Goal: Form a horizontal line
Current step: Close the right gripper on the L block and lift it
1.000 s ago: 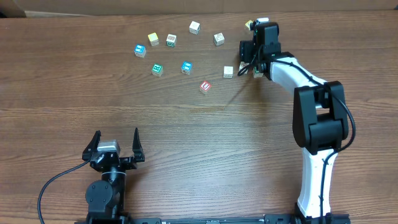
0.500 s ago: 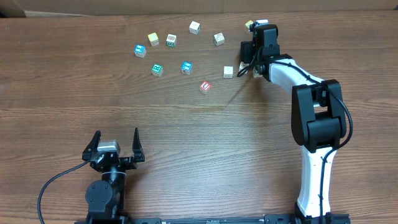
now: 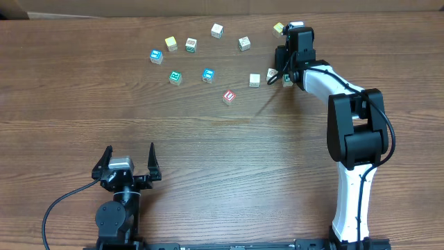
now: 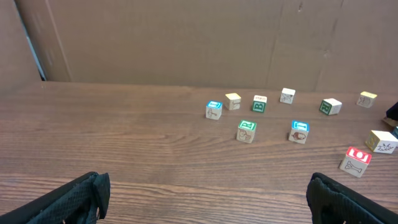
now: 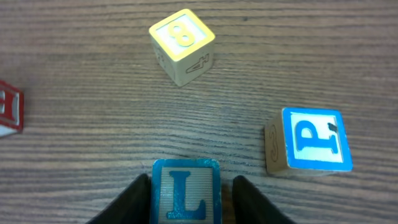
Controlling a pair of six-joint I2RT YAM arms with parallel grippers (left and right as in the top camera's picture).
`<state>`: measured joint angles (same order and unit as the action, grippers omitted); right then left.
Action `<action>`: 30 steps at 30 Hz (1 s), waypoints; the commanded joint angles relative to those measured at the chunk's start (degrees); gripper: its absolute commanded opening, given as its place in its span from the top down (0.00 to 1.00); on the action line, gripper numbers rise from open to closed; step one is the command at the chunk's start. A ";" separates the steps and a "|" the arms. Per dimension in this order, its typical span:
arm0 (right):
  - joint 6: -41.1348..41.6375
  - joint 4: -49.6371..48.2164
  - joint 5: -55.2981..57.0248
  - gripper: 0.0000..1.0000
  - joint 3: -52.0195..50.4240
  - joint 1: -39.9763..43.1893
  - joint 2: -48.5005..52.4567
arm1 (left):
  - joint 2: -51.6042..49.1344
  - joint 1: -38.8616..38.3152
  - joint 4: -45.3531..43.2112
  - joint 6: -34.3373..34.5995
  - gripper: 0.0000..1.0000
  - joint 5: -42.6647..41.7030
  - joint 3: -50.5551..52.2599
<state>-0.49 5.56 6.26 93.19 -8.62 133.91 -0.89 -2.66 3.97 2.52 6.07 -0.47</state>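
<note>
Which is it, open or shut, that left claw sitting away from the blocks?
Open. From overhead the left claw stands spread wide; its wrist view shows nothing held between its fingers.

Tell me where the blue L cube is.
In the right wrist view, the blue L cube sits bottom centre between the fingers of the right gripper, with the blue P cube to its right and the yellow 8 cube beyond.

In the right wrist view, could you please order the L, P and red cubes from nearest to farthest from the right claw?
1. Blue L cube, inside the right claw.
2. Blue P cube, to the right.
3. Red cube, at the left edge.
</note>
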 commanded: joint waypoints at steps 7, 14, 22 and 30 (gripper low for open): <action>-0.02 -1.25 0.35 0.69 0.33 0.11 0.04 | 0.63 -0.48 0.07 -1.27 0.00 0.09 0.13; 0.00 -0.96 0.35 0.80 0.39 0.11 -0.50 | 0.63 -0.48 0.07 -1.27 0.00 0.09 0.13; 0.00 -0.76 0.31 0.63 0.42 0.11 -0.50 | 0.63 -0.48 0.07 -1.27 0.00 0.09 0.13; -0.02 -0.48 0.35 0.77 0.42 0.13 -1.05 | 0.63 -0.48 0.07 -1.27 0.00 0.09 0.13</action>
<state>-0.51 5.15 6.37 93.19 -8.62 133.91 -0.89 -2.66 3.97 2.55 6.04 -0.47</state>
